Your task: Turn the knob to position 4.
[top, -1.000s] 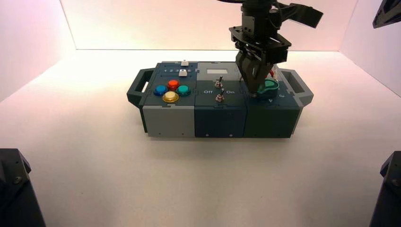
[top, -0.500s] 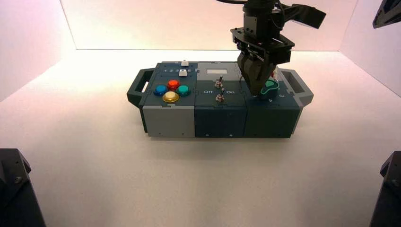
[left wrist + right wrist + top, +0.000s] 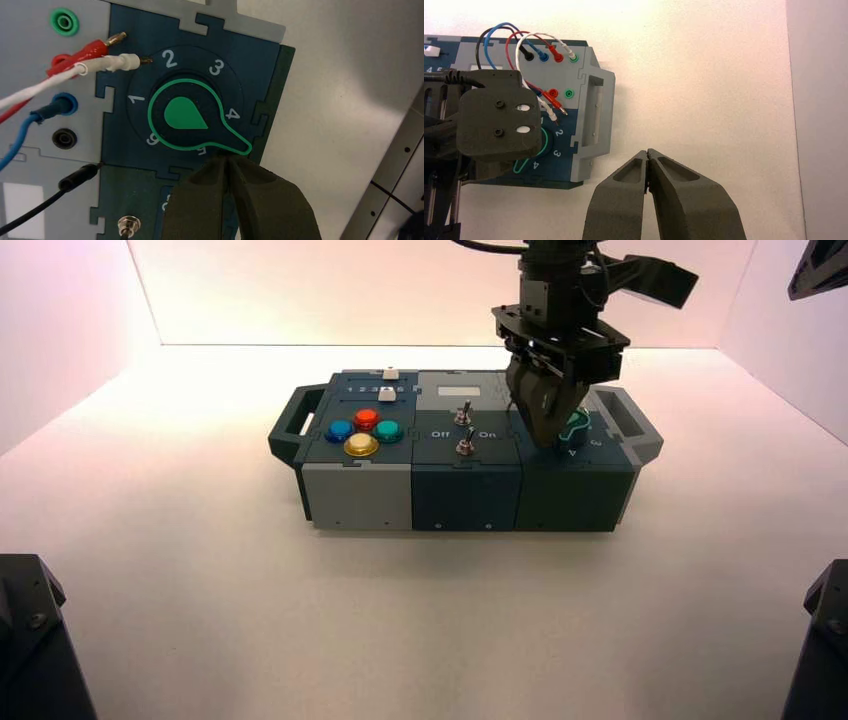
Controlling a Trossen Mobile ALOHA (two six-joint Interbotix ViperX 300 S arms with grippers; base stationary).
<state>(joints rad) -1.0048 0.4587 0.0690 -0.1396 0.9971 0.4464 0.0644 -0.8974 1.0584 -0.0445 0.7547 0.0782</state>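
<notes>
Left gripper (image 3: 226,159), dark, tapering, closed, seemingly touching the green-outlined teardrop knob (image 3: 186,114), whose tip is pointing between 4 (image 3: 232,114) and 5 (image 3: 201,150); right gripper (image 3: 647,154), closed, idling beside the box (image 3: 596,120).

A pale, smooth tabletop (image 3: 300,620) spreads out around the box (image 3: 357,497), cream to faintly pink, with a soft shadow lying just beside the box's near side. Along the tabletop's far edge stands an upright back wall (image 3: 300,295), pinkish white, meeting it in a thin dark line. Pale side walls (image 3: 60,340) (image 3: 790,370) rise along the left and right edges, joining the back wall at the far corners. Bright light washes the tabletop's far part almost white.
</notes>
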